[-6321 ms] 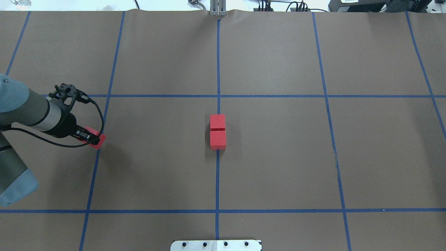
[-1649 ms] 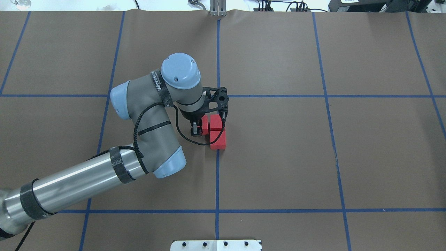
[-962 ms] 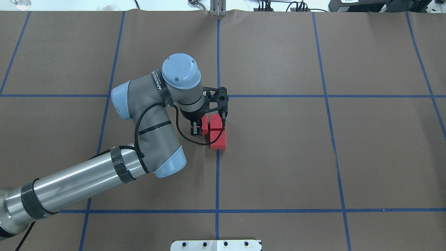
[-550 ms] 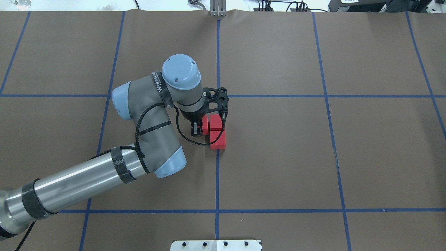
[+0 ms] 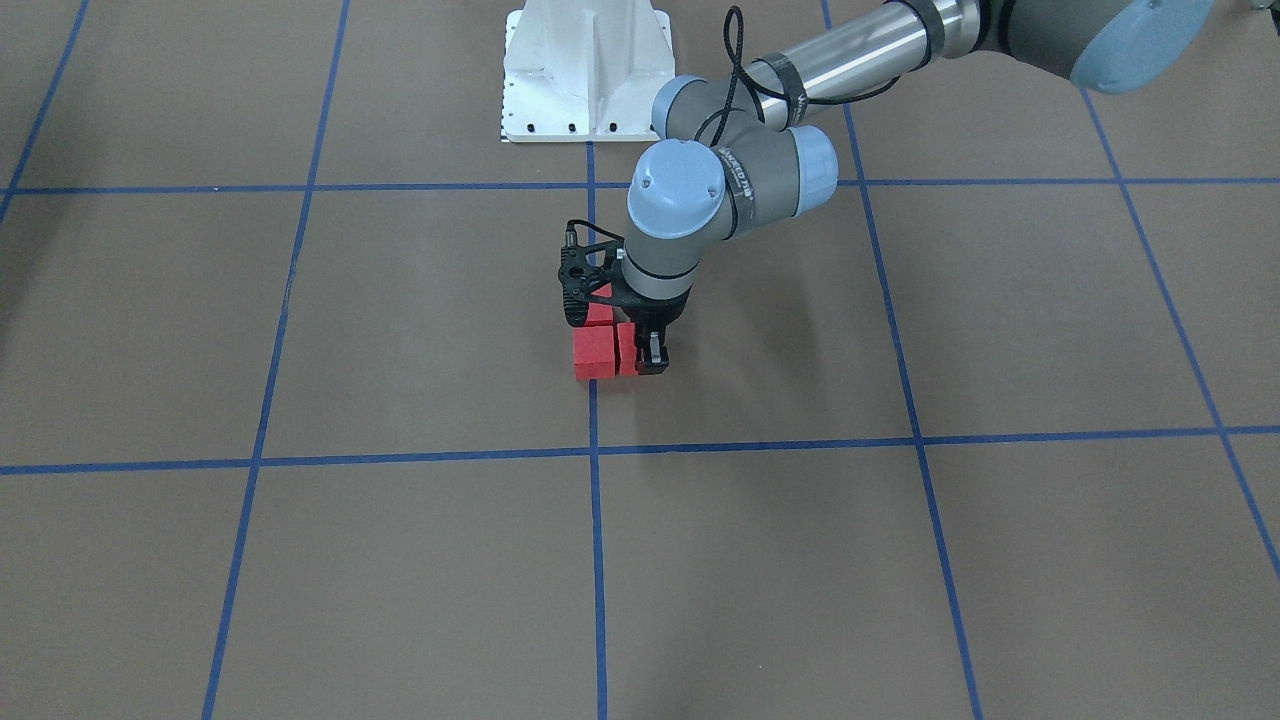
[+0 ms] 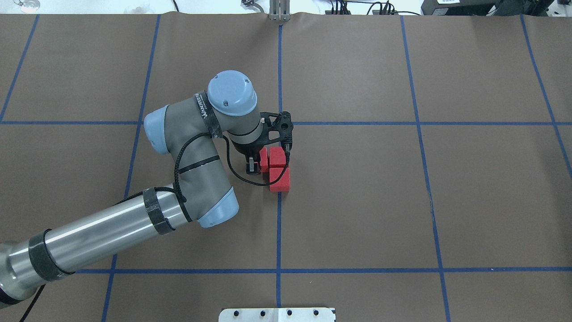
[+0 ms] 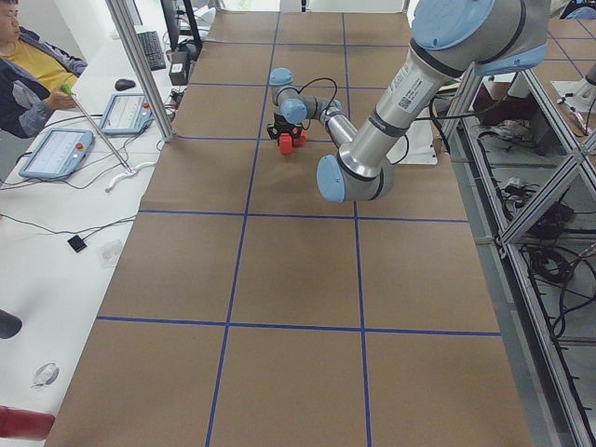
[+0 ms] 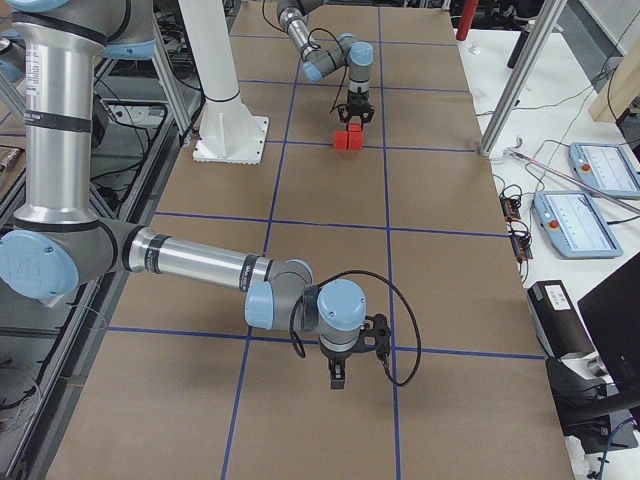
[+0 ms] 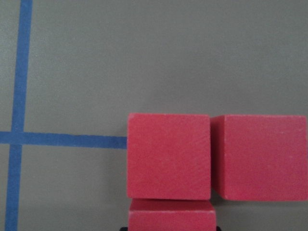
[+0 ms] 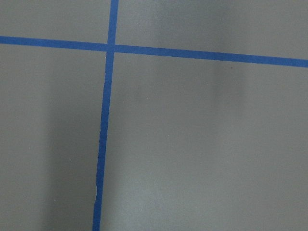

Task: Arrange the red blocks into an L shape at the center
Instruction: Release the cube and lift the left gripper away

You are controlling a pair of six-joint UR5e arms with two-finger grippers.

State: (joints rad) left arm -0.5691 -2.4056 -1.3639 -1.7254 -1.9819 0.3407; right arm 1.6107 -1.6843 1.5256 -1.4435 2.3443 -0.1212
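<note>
Two red blocks lie in a row on the vertical blue line at the center: the far block (image 6: 278, 156) and the near block (image 6: 280, 180). My left gripper (image 6: 261, 162) is shut on the third red block (image 6: 264, 159), which sits against the far block's left side, so the three make an L. The left wrist view shows the held block (image 9: 171, 215) at the bottom edge, touching the far block (image 9: 168, 156) beside the near block (image 9: 260, 156). In the front-facing view the held block (image 5: 627, 352) is partly hidden by the gripper (image 5: 634, 355). The right gripper (image 8: 338, 372) hangs over bare paper; I cannot tell its state.
The white robot base plate (image 5: 585, 70) stands at the table's near edge (image 6: 277, 314). An aluminium post (image 6: 279, 11) stands at the far edge. A side table with tablets (image 7: 56, 154) and an operator (image 7: 28, 65) lies beyond the far edge.
Over six seconds the left arm carried the third block from the left grid line to the pair at center. In the last second it has barely moved.
</note>
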